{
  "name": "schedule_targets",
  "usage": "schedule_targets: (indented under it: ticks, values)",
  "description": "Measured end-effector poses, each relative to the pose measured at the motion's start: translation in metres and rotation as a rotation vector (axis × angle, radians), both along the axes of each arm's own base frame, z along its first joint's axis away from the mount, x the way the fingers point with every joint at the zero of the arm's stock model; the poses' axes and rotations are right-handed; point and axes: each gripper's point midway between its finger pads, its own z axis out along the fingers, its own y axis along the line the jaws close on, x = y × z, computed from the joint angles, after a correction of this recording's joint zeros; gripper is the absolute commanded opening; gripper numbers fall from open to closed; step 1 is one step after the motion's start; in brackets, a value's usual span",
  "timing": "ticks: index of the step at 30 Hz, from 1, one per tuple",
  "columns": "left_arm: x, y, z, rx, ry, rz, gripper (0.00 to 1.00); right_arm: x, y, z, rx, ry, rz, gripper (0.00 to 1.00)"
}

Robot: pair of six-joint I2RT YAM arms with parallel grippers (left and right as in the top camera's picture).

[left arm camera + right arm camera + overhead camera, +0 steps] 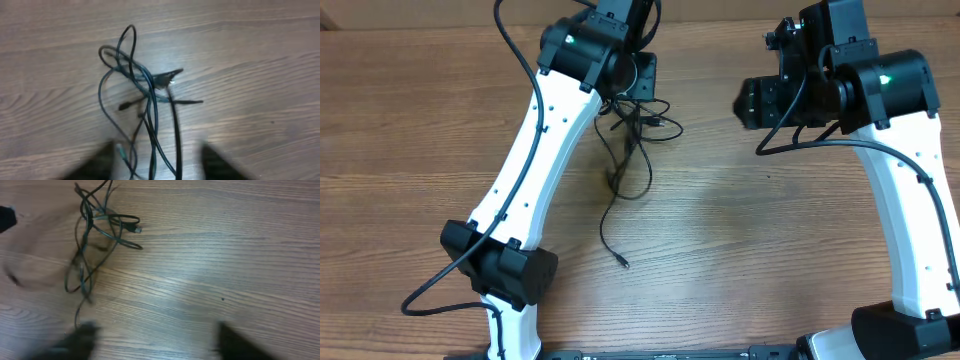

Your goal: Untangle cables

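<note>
The cables [632, 150] lie as a loose black tangle on the wooden table, just below the left wrist, with one thin tail running down to a small plug [623, 262]. In the left wrist view the cables [142, 87] loop and cross, a silver-tipped plug [171, 76] sticking out to the right. My left gripper [157, 169] is open above the lower strands, which run between its blurred fingers [100, 165]. My right gripper [155, 342] is open over bare wood, and the cables [97, 227] lie well off to its upper left.
The left arm [535, 150] slants from the front left corner up to the tangle, its own thick wire looping beside it. The right arm [910, 190] stands along the right side. Wood-grain table [750, 230] lies between the arms.
</note>
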Motion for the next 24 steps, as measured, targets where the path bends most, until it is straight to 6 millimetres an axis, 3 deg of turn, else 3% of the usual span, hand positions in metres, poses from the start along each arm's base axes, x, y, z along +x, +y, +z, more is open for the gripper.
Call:
schedule_targets:
  ticks: [5, 10, 14, 17, 20, 24]
  values:
    - [0.005, -0.002, 0.007, -0.016, -0.029, 0.004, 1.00, 0.013, 0.004, 0.006, 0.012, -0.059, 0.011, 1.00]
    - [0.009, 0.005, 0.054, -0.058, -0.126, 0.020, 1.00, 0.040, 0.016, -0.005, 0.041, -0.147, 0.036, 0.95]
    - [-0.004, 0.027, 0.102, -0.065, -0.219, 0.061, 1.00, 0.049, 0.034, -0.050, 0.068, -0.137, 0.077, 0.94]
    - [-0.020, 0.047, 0.133, -0.058, -0.281, 0.097, 1.00, 0.043, 0.052, -0.093, 0.082, -0.088, 0.125, 0.94]
    - [-0.035, 0.058, 0.145, -0.041, -0.296, 0.111, 1.00, 0.027, 0.071, -0.133, 0.078, -0.006, 0.177, 0.92]
    - [-0.046, 0.066, 0.137, -0.006, -0.249, 0.117, 1.00, -0.008, 0.096, -0.188, 0.044, 0.145, 0.258, 0.89]
